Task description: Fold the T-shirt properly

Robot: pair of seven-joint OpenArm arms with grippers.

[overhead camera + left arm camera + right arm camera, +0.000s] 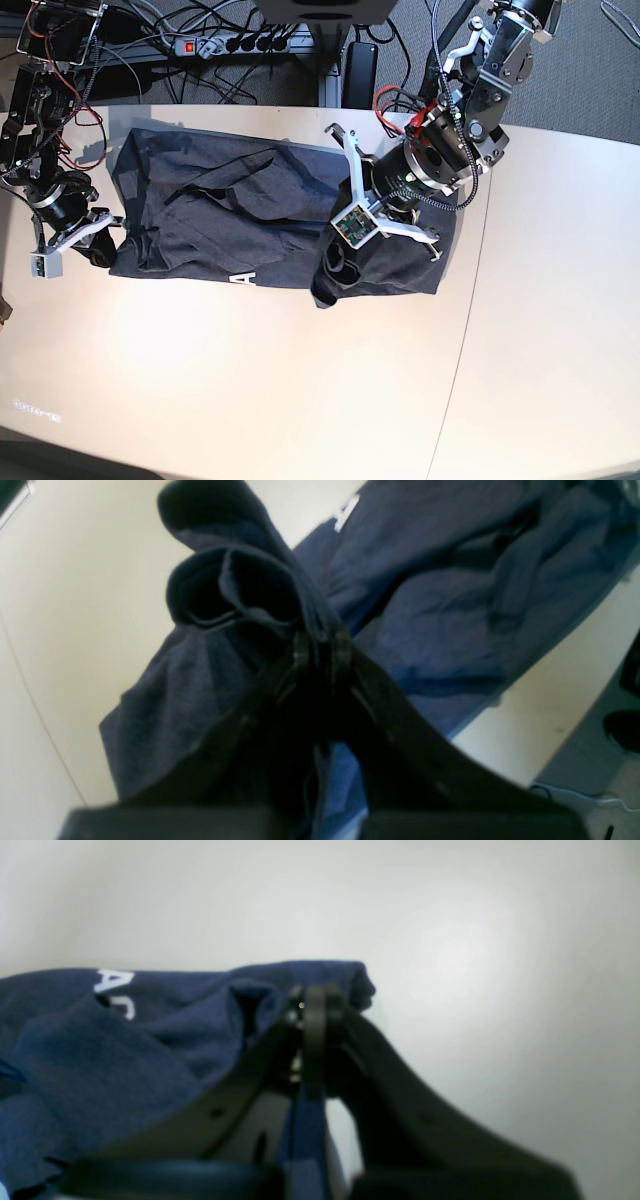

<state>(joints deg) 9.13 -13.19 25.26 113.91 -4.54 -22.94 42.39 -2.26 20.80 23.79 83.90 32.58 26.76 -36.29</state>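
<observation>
The T-shirt (230, 215) lies crumpled across the far half of the desk (300, 390), stretched from 9 o'clock to just past centre. Its far hem runs close to the desk's back edge at 12 o'clock, where a power strip (235, 43) and loose cables (190, 20) sit just beyond.

The left gripper (322, 647) is clenched on a bunched fold of the shirt near the middle of the desk; in the left wrist view a rolled tube of cloth stands just above its closed tips. The right gripper (315, 1005) is shut and empty above the shirt's corner at 9 o'clock, hard by the desk's left edge, with cloth below the tips and draping to the left in the right wrist view.

From 3 through 6 to 8 o'clock the desk is bare, and a seam (465, 300) crosses it from 1 to 5 o'clock.

White block lettering shows at the shirt's near hem: a single "A" (243, 278) in the base view, and "A" above a partly folded letter (116, 990) in the right wrist view. No more can be read.
</observation>
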